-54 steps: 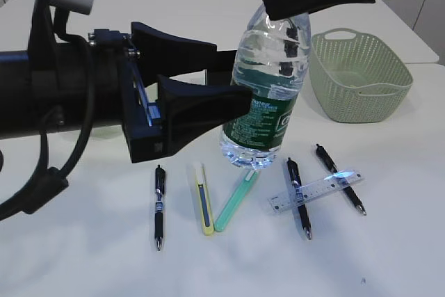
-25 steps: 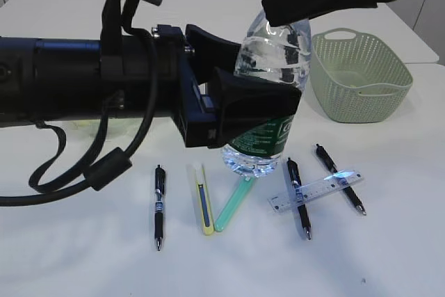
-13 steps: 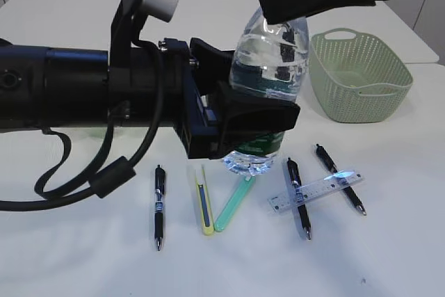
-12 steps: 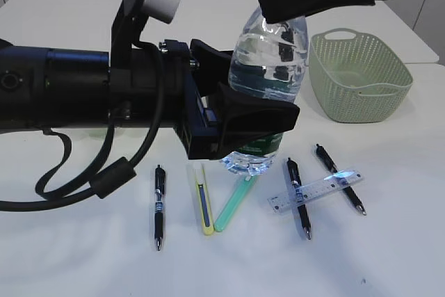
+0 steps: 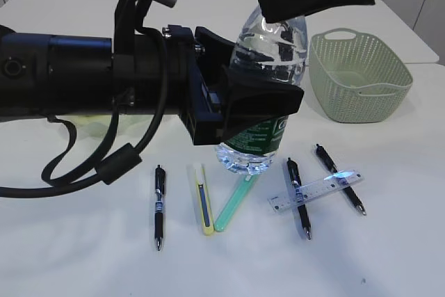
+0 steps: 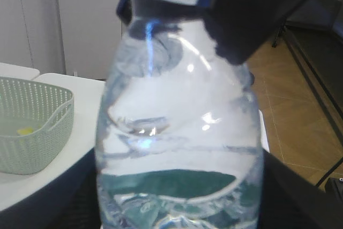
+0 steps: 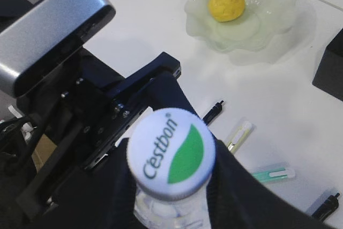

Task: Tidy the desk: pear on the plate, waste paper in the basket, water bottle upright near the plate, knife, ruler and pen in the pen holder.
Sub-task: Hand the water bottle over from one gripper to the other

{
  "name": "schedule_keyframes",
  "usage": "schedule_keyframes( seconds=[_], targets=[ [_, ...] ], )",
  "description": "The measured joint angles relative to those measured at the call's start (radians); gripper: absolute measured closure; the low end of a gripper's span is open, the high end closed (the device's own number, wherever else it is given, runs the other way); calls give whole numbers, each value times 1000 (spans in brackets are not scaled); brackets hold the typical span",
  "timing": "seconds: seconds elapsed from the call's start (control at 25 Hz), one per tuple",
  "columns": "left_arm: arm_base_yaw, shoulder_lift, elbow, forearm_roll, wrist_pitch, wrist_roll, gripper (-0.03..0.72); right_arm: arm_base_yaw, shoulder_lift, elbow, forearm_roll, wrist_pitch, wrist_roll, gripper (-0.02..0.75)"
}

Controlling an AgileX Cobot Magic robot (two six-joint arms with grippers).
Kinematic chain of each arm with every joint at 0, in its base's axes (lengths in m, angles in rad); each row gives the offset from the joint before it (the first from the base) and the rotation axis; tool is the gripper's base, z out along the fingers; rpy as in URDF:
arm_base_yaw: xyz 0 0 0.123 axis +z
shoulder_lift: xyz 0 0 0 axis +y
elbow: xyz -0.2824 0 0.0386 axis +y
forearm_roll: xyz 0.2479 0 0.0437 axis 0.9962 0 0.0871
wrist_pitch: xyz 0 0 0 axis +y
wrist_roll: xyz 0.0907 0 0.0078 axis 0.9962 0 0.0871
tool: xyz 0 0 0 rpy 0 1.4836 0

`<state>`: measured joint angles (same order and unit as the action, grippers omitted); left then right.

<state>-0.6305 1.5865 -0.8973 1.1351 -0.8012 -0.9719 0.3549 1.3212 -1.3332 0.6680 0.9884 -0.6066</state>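
The clear water bottle (image 5: 268,53) with a green label stands upright over the table, its base just above the knives. My right gripper (image 5: 281,15) is shut on its neck under the white cap (image 7: 171,154). My left gripper (image 5: 268,81) reaches in from the left and is closing on the bottle's body (image 6: 182,132) at the label. The yellow pear (image 7: 226,1) sits on the clear plate (image 7: 268,20). A yellow knife (image 5: 202,199), a green knife (image 5: 235,201), a clear ruler (image 5: 316,190) and three pens (image 5: 159,206) (image 5: 299,196) (image 5: 341,179) lie on the table.
The pale green basket (image 5: 358,74) stands at the right rear, with a small yellow scrap inside it (image 6: 24,131). A black block (image 7: 329,71) shows at the right edge of the right wrist view. The left arm spans the left half of the table.
My left gripper moved right from beside the bottle, began closing its fingers onto the bottle's body and rose slightly. The right gripper kept its hold on the neck.
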Motion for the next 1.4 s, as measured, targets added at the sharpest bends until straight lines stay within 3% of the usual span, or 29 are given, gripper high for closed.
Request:
schedule_keyframes(
  seconds=[0.4,0.8,0.92,1.12,1.4],
  targets=[
    [0,0,-2,4,0,-5,256,0,-1,0,0,2,-2,489],
    [0,0,-2,4,0,-5,263,0,-1,0,0,2,-2,482],
    [0,0,-2,4,0,-5,263,0,-1,0,0,0,23,428],
    [0,9,-2,17,16,-5,267,0,-9,-10,24,-29,41,259],
    [12,10,-2,18,26,-5,267,0,-13,-10,31,-33,43,211]
  ],
)
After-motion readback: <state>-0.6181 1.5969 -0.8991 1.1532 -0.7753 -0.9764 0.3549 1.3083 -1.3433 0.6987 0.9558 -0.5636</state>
